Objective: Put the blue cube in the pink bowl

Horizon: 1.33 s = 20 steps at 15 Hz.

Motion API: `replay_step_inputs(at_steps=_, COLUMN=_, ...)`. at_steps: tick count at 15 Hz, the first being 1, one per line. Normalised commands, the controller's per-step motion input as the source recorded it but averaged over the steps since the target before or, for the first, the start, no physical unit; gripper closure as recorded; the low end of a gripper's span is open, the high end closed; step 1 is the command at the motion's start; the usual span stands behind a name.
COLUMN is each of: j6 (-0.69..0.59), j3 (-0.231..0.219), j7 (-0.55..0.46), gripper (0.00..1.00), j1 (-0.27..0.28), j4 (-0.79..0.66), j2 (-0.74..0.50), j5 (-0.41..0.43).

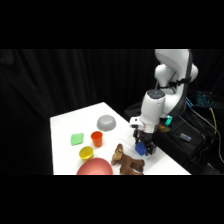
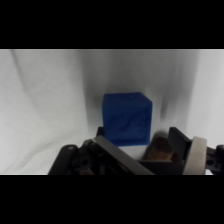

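Observation:
The blue cube (image 1: 141,148) sits at the right side of the white table (image 1: 67,125), near its right edge. My gripper (image 1: 143,144) has come down from above and is right at the cube, its black parts on both sides of it. In the wrist view the blue cube (image 2: 126,118) fills the middle, just beyond the black linkage (image 2: 107,155), with white table behind it. The pink bowl (image 1: 95,167) stands at the table's front edge, left of the cube and partly cut off by the picture's bottom.
A brown plush toy (image 1: 127,161) lies between the pink bowl and the cube. An orange cup (image 1: 97,138), a yellow cup (image 1: 86,152), a flat green block (image 1: 77,139) and a grey dome-shaped bowl (image 1: 106,121) stand further left and back.

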Motion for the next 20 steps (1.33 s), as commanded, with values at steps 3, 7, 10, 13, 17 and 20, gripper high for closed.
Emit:
replay_step_inputs(at_steps=3, j6=0.24, j3=-0.389, j7=0.40, gripper=0.00, j1=0.424, j4=0.00, j2=0.12, j5=-0.252)
replay_step_inputs(at_steps=7, j6=0.21, j3=-0.366, j7=0.36, gripper=0.25, j1=0.404, j4=-0.02, j2=0.09, j5=-0.188)
replay_step_inputs(at_steps=10, j6=0.20, j3=-0.356, j7=0.33, gripper=0.51, j1=0.385, j4=-0.07, j2=0.02, j5=-0.154)
replay_step_inputs(at_steps=13, j6=0.15, j3=-0.333, j7=0.28, gripper=0.73, j1=0.353, j4=-0.12, j2=-0.04, j5=-0.141)
replay_step_inputs(at_steps=17, j6=0.01, j3=-0.229, j7=0.15, gripper=0.75, j1=0.237, j4=-0.18, j2=-0.17, j5=-0.110)
replay_step_inputs(at_steps=20, j6=-0.15, j3=-0.161, j7=-0.01, gripper=0.75, j1=0.096, j4=-0.25, j2=-0.41, j5=-0.104)
